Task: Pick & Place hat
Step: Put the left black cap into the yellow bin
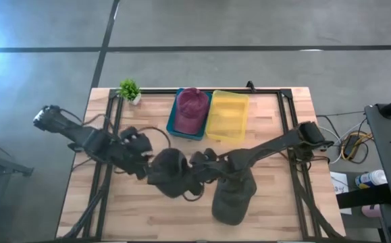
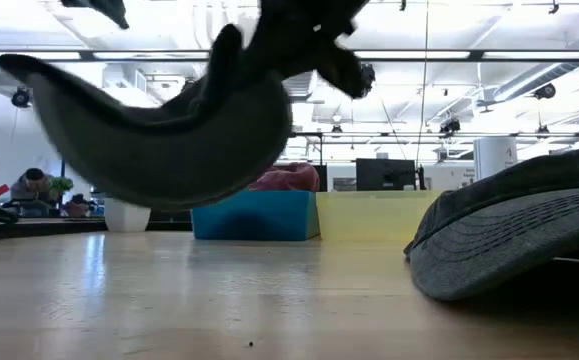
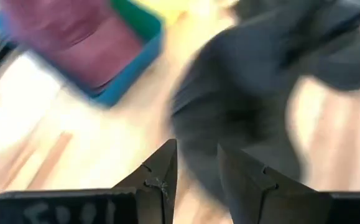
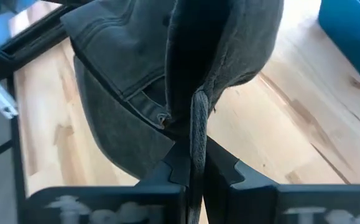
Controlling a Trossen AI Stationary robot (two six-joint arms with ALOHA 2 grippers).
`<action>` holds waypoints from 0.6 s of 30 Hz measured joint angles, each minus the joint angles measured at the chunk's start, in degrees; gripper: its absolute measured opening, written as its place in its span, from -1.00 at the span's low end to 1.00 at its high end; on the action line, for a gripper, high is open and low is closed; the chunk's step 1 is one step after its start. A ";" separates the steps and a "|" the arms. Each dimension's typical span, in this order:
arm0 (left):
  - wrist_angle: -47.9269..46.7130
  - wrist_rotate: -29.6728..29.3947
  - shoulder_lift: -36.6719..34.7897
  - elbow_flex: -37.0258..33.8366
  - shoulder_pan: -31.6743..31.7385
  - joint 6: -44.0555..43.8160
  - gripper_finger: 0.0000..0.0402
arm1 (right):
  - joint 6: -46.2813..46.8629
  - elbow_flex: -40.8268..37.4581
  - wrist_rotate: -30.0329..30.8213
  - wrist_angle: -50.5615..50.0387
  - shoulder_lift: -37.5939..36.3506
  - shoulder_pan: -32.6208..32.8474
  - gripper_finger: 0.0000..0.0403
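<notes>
A dark grey hat (image 1: pixel 168 174) (image 2: pixel 169 140) hangs in the air over the middle of the table, with my right gripper (image 1: pixel 196 163) (image 4: pixel 198 165) shut on it. My left gripper (image 1: pixel 146 156) (image 3: pixel 197 177) stands just left of the hat, open, with nothing between its fingers. A second dark grey hat (image 1: pixel 234 197) (image 2: pixel 514 235) rests on the table near the front, its brim down. A maroon hat (image 1: pixel 192 104) lies in the blue bin (image 1: pixel 173 125). My right gripper pinches an edge of the hat's cloth (image 4: pixel 196 124) between its two fingers. The fingers come from the table's right side, slanting down. The hat is lifted clear of the table and hangs below the fingers, its brim (image 2: pixel 39 80) pointing away from the gripper.
A yellow bin (image 1: pixel 227 116) stands beside the blue one at the table's far edge. A small green plant (image 1: pixel 129 89) sits at the far left corner. Black rails (image 1: pixel 286 115) run along the table's sides. Bare wood lies at the near left.
</notes>
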 joint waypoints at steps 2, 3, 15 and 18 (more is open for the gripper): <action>-4.34 -0.03 -1.48 -0.69 0.81 -2.41 -0.45 | 0.59 -1.85 0.42 0.41 -2.45 0.58 -0.94; -4.96 0.22 -2.24 -1.66 1.34 -2.99 -0.45 | 0.86 -2.80 0.43 0.43 -3.83 0.81 -0.94; 30.06 -6.65 -8.12 -17.23 -1.56 15.96 -0.45 | 8.93 -22.99 -1.16 29.60 -20.37 1.10 -0.94; 42.21 -8.17 -7.83 -20.46 -1.59 24.57 -0.45 | 12.59 -29.19 0.24 39.24 -21.80 1.06 -0.94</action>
